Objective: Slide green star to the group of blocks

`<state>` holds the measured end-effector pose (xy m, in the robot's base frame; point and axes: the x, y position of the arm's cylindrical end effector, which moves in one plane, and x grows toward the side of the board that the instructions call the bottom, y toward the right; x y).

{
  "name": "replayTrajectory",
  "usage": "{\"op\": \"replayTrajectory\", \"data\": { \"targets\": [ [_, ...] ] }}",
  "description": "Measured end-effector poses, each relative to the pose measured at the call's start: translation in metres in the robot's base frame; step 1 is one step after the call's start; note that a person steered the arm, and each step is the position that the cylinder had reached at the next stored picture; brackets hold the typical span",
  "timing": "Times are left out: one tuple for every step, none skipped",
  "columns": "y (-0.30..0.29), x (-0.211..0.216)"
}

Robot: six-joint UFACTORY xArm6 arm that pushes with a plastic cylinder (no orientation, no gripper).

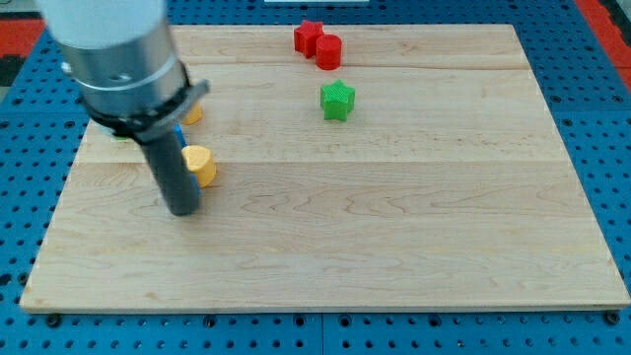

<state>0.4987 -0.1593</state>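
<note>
The green star point(337, 100) lies on the wooden board point(394, 227) at the upper middle, alone. Just above it, near the board's top edge, a red star point(308, 36) and a red block point(328, 51) touch each other. At the view's left a group of blocks sits partly hidden behind the arm: a yellow block point(201, 165), another yellow block point(193, 113), a sliver of a blue block point(179, 129) and a bit of green point(120, 134). My tip point(183, 209) rests on the board just below and left of the lower yellow block, far from the green star.
The arm's grey cylinder point(113, 49) covers the board's upper left corner. A blue pegboard point(592, 148) surrounds the board on all sides.
</note>
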Motion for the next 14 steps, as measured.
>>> {"op": "replayTrajectory", "data": {
  "targets": [
    [-0.010, -0.037],
    [-0.011, -0.025],
    [-0.012, 0.009],
    [0.034, -0.001],
    [0.042, -0.024],
    [0.016, -0.067],
    [0.061, -0.073],
    [0.193, -0.073],
    [0.292, -0.101],
    [0.283, -0.155],
    [0.202, -0.145],
    [0.112, -0.146],
    [0.165, -0.165],
    [0.131, -0.190]
  ]
}}
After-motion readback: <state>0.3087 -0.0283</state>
